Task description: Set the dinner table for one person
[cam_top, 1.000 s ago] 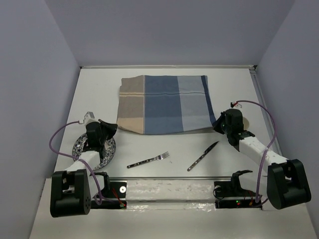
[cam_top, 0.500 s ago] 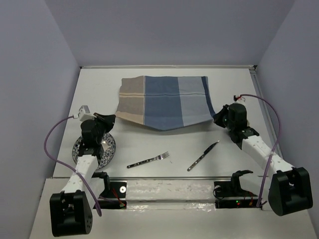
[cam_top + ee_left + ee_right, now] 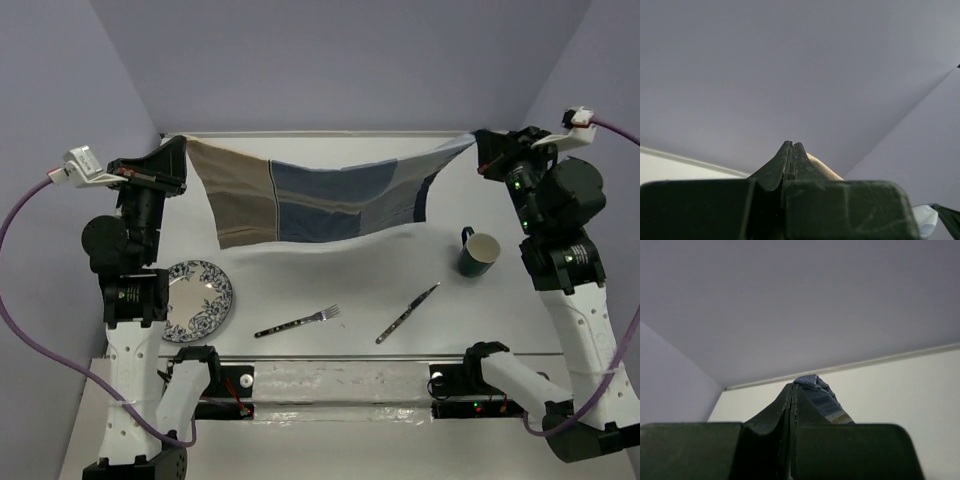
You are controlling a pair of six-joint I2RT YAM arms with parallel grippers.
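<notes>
The blue-and-tan checked placemat point(image 3: 320, 195) hangs stretched in the air above the white dinner table point(image 3: 330, 285). My left gripper point(image 3: 181, 153) is shut on its tan corner, which shows as a tan fold point(image 3: 822, 167) beside the closed fingers point(image 3: 791, 150). My right gripper point(image 3: 480, 150) is shut on the blue corner point(image 3: 812, 385), bunched beside its closed fingers point(image 3: 790, 392). Both arms are raised high. On the table lie a patterned plate point(image 3: 197, 299), a fork point(image 3: 298, 321), a knife point(image 3: 407, 313) and a dark green mug point(image 3: 478, 252).
Lavender walls point(image 3: 70, 130) close the table at the left, back and right. A metal rail point(image 3: 330, 380) runs along the near edge between the arm bases.
Both grippers have lifted the placemat off the table, rising and spreading apart to the sides. The cloth now hangs between them. The plate and mug are uncovered by the arms.
</notes>
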